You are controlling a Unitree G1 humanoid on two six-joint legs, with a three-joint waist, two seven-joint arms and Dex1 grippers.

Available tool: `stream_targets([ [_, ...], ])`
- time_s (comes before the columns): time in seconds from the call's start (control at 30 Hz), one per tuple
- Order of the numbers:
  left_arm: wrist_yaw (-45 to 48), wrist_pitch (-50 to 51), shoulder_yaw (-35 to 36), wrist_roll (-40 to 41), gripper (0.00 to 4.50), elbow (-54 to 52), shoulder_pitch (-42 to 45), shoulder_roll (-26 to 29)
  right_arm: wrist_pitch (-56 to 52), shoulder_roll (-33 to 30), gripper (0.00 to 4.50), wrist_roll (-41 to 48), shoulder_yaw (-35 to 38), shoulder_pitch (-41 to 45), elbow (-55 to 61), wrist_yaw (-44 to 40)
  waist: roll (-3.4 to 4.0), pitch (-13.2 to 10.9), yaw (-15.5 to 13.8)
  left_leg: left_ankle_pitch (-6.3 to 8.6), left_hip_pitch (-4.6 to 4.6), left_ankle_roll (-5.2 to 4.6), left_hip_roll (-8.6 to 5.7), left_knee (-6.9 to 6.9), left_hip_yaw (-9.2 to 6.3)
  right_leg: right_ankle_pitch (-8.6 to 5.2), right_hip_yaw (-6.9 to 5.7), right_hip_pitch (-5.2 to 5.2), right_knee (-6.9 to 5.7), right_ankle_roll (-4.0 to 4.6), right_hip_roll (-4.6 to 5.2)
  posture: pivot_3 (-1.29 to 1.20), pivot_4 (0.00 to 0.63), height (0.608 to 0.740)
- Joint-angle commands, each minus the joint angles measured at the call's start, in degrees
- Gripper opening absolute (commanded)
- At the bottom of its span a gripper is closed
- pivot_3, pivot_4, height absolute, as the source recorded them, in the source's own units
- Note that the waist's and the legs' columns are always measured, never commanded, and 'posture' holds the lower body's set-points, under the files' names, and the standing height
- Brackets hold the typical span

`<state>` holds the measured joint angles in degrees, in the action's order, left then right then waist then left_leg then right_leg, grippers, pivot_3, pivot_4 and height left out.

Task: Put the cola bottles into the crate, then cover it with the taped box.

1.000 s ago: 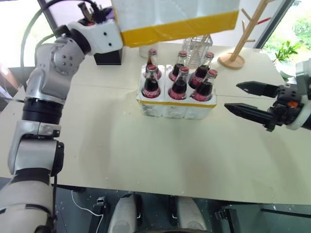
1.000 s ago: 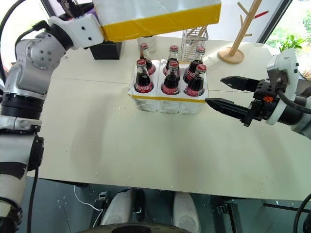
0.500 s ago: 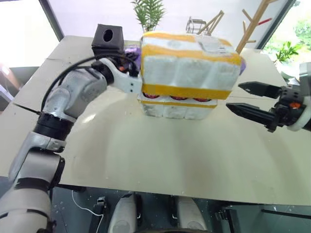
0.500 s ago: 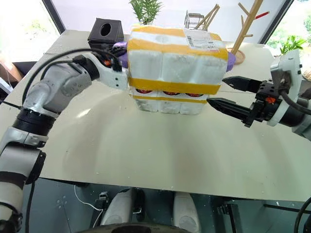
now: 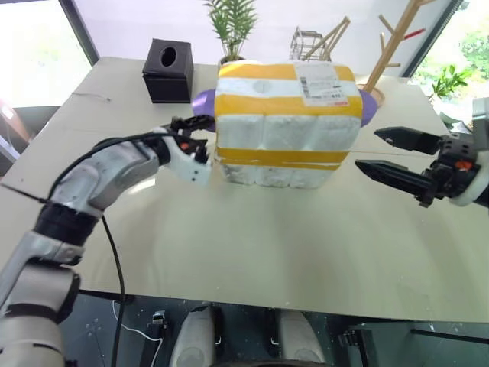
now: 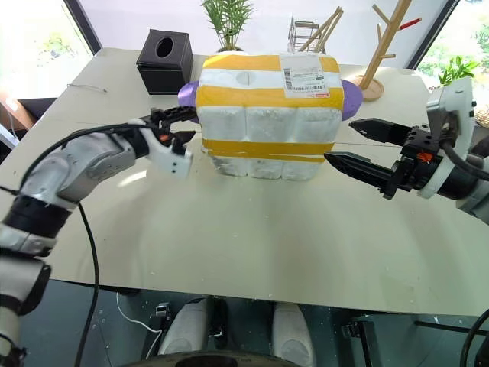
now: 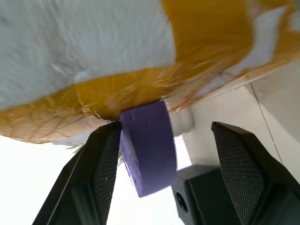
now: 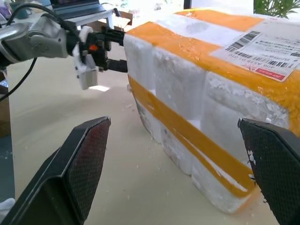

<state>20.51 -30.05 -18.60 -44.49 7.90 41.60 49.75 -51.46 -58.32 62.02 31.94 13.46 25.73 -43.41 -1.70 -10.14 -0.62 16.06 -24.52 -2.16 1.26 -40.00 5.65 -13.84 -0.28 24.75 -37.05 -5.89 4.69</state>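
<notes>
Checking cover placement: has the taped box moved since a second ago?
Yes. The taped box came down from above the table and now sits over the crate, covering the bottles.

The taped box [image 6: 266,115] label's [image 8: 266,49] barcodes are clearly visible, but its small print is illegible.

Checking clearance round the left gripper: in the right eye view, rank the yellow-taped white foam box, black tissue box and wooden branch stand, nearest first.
From the left gripper:
1. Yellow-taped white foam box, right beside it.
2. Black tissue box, behind, at the table's far edge.
3. Wooden branch stand, far corner beyond the box.
</notes>
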Motion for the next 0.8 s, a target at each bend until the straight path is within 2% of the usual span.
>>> stream_targets([
  [0.03, 0.83, -3.53, 5.64, 7.10, 3.30, -5.02, -4.81, 4.41, 2.45, 0.46, 4.50, -1.66, 1.00, -0.95, 0.29, -0.98, 0.02, 0.01, 0.02, 0.00, 0.04, 0.00, 0.02, 0.00, 0.00, 0.00, 0.00, -0.03, -0.01, 0.00, 0.01, 0.00, 0.150, 0.740],
  [0.13, 8.66, -1.74, 12.45, 27.91, 3.30, -9.26, -14.43, 7.92, 3.35, 1.00, 4.50, -2.96, 0.82, -2.49, -0.52, -1.68, 0.03, 0.01, 0.15, 0.00, 0.09, 0.02, 0.10, 0.00, 0.00, 0.00, 0.01, -0.06, -0.02, 0.03, 0.07, 0.00, 0.150, 0.740],
  [0.2, 12.54, 5.31, 17.95, 40.12, 3.30, -11.52, -18.20, 7.24, 3.82, 0.99, 4.50, -3.86, 0.56, -2.98, -1.31, -2.40, 0.07, 0.02, 0.28, 0.00, 0.13, 0.04, 0.15, 0.00, 0.00, 0.00, 0.01, -0.07, -0.03, 0.04, 0.11, 0.00, 0.150, 0.740],
  [0.23, 15.60, 11.33, 19.89, 46.38, 3.30, -12.67, -19.70, 7.02, 3.98, 0.88, 4.50, -4.20, 0.43, -2.96, -1.78, -2.79, 0.07, 0.02, 0.07, -0.02, 0.14, 0.07, 0.15, 0.01, 0.00, 0.00, 0.01, -0.08, -0.02, 0.05, 0.13, 0.00, 0.150, 0.740],
  [0.27, 19.38, 21.70, 22.19, 55.72, 3.30, -14.35, -21.35, 7.12, 4.19, 0.66, 4.50, -4.58, 0.20, -2.71, -2.52, -3.28, 0.07, 0.02, 0.00, -0.05, 0.14, 0.14, 0.15, 0.00, -0.04, 0.00, -0.04, -0.10, -0.04, 0.06, 0.16, 0.00, 0.150, 0.740],
  [0.33, 23.76, 47.95, 28.00, 78.79, 3.30, -16.63, -22.19, 8.35, 4.46, 0.14, 4.50, -5.28, -0.43, -1.78, -4.13, -4.24, 0.08, 0.02, 0.07, -0.08, 0.17, 0.19, 0.14, -0.01, -0.04, 0.01, -0.06, -0.15, -0.04, 0.08, 0.15, 0.00, 0.150, 0.740],
  [0.37, 25.87, 57.88, 30.98, 88.16, 3.30, -16.62, -21.72, 9.45, 4.62, -0.13, 4.50, -5.65, -0.81, -1.28, -4.98, -4.74, 0.08, 0.02, 0.20, -0.08, 0.22, 0.20, 0.14, -0.01, -0.04, 0.01, -0.07, -0.20, -0.03, 0.08, 0.13, 0.00, 0.150, 0.740],
  [0.4, 27.99, 62.68, 33.75, 93.09, 3.30, -15.59, -20.72, 10.27, 4.77, -0.50, 4.50, -6.16, -1.43, -0.59, -6.03, -5.43, 0.08, 0.02, 0.42, -0.08, 0.24, 0.20, 0.15, -0.02, -0.05, 0.01, -0.07, -0.24, -0.04, 0.08, 0.06, 0.00, 0.150, 0.740],
  [0.43, 29.58, 67.17, 35.48, 96.06, 3.30, -14.26, -19.78, 11.55, 4.92, -0.83, 4.50, -6.70, -2.05, 0.06, -6.98, -6.18, 0.09, 0.01, 0.47, -0.09, 0.24, 0.20, 0.15, -0.03, -0.06, 0.01, -0.08, -0.23, -0.04, 0.08, -0.04, 0.00, 0.150, 0.740],
  [0.57, 37.01, 70.75, 38.67, 97.28, 3.30, -11.29, -18.17, 15.10, 5.16, -1.99, 4.50, -8.14, -4.85, 3.18, -10.45, -9.67, 0.11, 0.00, 0.61, -0.08, 0.27, 0.19, 0.10, 0.00, 0.00, 0.00, -0.08, -0.23, -0.01, 0.06, -0.14, 0.00, 0.150, 0.740],
  [0.8, 43.28, 71.43, 38.29, 93.77, 3.30, -8.25, -15.28, 17.73, 6.66, -1.94, 4.50, -11.41, -9.37, 7.99, -14.30, -13.28, 0.13, 0.00, 0.67, -0.07, 0.29, 0.17, 0.10, 0.02, 0.05, -0.09, -0.06, -0.23, 0.01, 0.22, -0.14, 0.00, 0.150, 0.740],
])
